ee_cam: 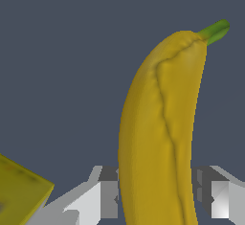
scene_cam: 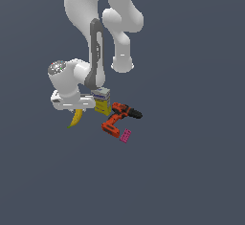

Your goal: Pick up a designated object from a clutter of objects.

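Note:
The yellow banana (scene_cam: 75, 119) with a greenish stem tip (ee_cam: 215, 30) lies at the exterior view's left end of the clutter. My gripper (scene_cam: 76, 111) is straight over it, reaching down. In the wrist view the banana (ee_cam: 158, 123) fills the gap between my two fingers (ee_cam: 109, 196), and both pads sit against its sides, so my gripper (ee_cam: 158, 202) is shut on it. I cannot tell whether the banana is off the floor. The rest of the clutter lies to its right in the exterior view.
A white-and-yellow carton box (scene_cam: 102, 101) stands right beside my hand; its corner shows in the wrist view (ee_cam: 19, 190). An orange-and-black power drill (scene_cam: 118, 118) lies further right, with a small pink studded block (scene_cam: 126, 136) in front of it.

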